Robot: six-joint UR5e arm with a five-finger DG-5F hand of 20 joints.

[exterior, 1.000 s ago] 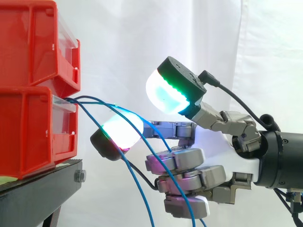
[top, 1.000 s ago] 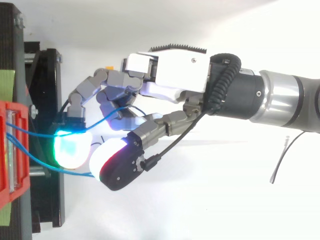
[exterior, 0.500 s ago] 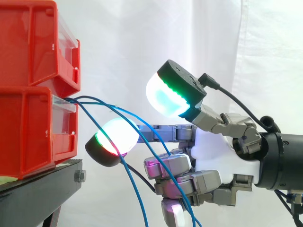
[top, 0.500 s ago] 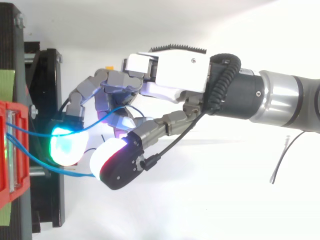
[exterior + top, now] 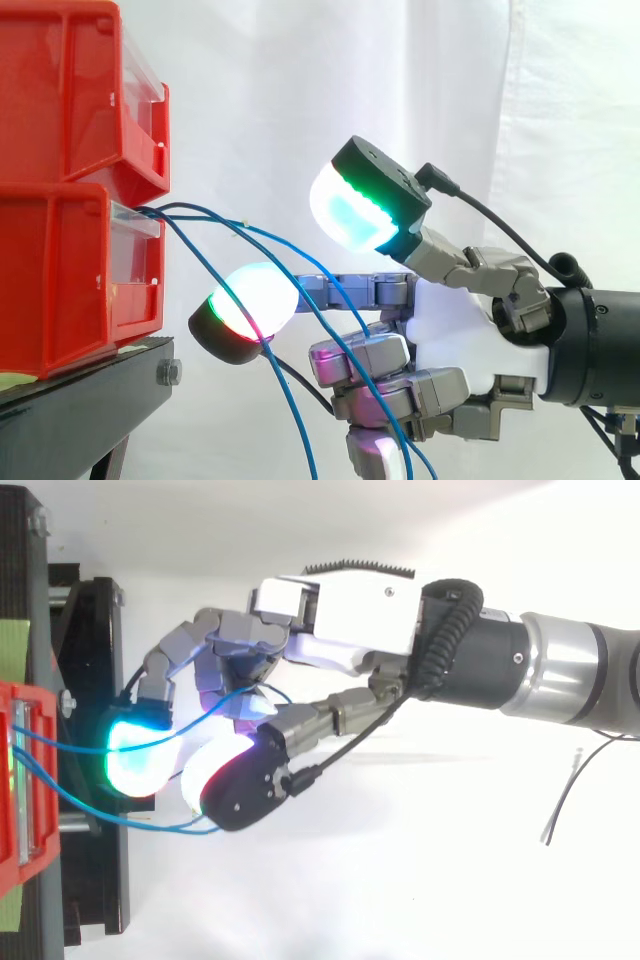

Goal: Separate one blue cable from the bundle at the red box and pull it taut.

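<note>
Just beside red bins (image 5: 80, 200), hand (image 5: 470, 325) backed off slightly, fingers (image 5: 248, 300) apart, blue cables (image 5: 230, 220) loose betw. them.

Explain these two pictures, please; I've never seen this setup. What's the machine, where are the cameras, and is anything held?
The machine is a robot arm ending in a robot hand. One picture looks level from the side, with the arm at the right; the other looks down on the same scene. Two red bins are stacked on a black stand before a white curtain. Thin blue cables run out of the lower bin's front and drape across the robot hand. Whether it grips one, I cannot tell.
</note>
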